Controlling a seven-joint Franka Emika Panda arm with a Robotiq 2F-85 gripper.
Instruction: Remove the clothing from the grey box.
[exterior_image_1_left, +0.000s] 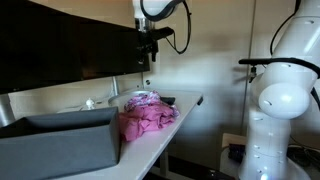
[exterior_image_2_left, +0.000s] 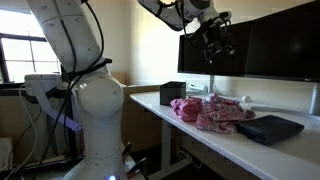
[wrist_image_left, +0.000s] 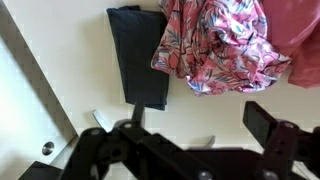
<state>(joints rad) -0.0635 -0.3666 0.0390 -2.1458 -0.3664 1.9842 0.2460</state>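
Observation:
The grey box (exterior_image_1_left: 60, 140) stands on the white table; it also shows in an exterior view (exterior_image_2_left: 270, 128). A heap of clothing, pink with a floral piece on top (exterior_image_1_left: 145, 117), lies on the table right against the box's side, and shows in an exterior view (exterior_image_2_left: 210, 113). The wrist view shows the floral cloth (wrist_image_left: 225, 45) from above. My gripper (exterior_image_1_left: 148, 48) (exterior_image_2_left: 215, 42) hangs high above the heap, open and empty; its fingers (wrist_image_left: 195, 135) are spread wide. The grey box is out of the wrist view.
A folded black cloth (exterior_image_2_left: 172, 92) (wrist_image_left: 140, 55) sits beside the floral cloth. A large dark monitor (exterior_image_1_left: 60, 45) (exterior_image_2_left: 270, 45) stands along the back of the table. The table's front edge (exterior_image_1_left: 175, 128) runs near the heap. The robot's white base (exterior_image_1_left: 278, 164) stands beside the table.

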